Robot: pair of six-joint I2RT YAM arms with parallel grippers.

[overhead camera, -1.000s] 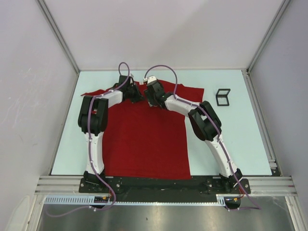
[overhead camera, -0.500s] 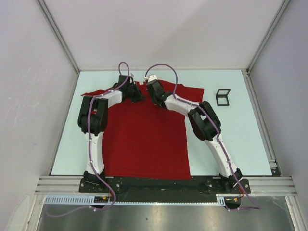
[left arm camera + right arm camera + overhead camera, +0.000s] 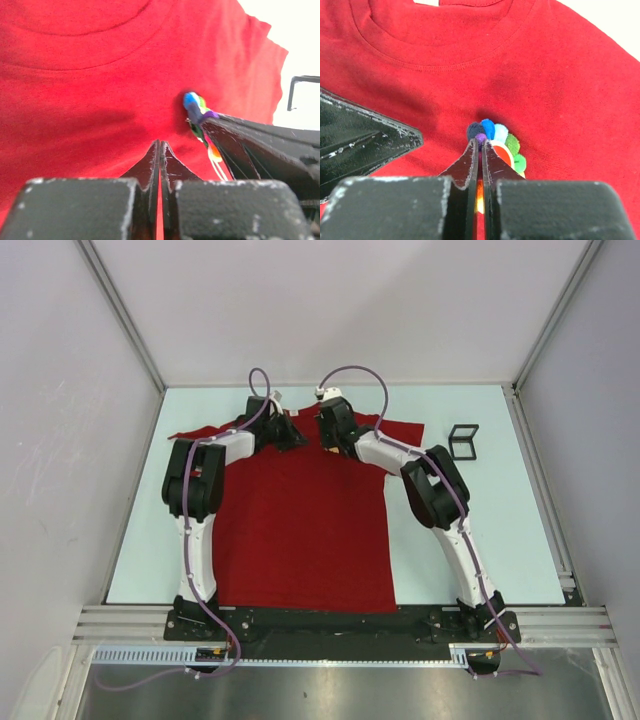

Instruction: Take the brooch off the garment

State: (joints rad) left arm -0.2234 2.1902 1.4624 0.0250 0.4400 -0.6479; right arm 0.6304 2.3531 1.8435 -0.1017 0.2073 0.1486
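Right arm shifted toward upper right of top view since earlier frame. Right gripper fingers, apart then, now pressed together, tips pinching near edge of brooch. Brooch on garment chest, just below neckline, centre of right wrist view. Left gripper closed, tips down on red fabric, brooch just to their right; whether fabric is pinched, cannot tell. Garment flat on table. Small black frame at right, beside sleeve, not touching.

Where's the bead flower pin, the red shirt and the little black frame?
brooch point(image 3: 500, 134): right wrist view, on its pale blue bead.
T-shirt point(image 3: 300, 530): top view, middle of its front.
black frame point(image 3: 463, 427): top view, on its far bar.
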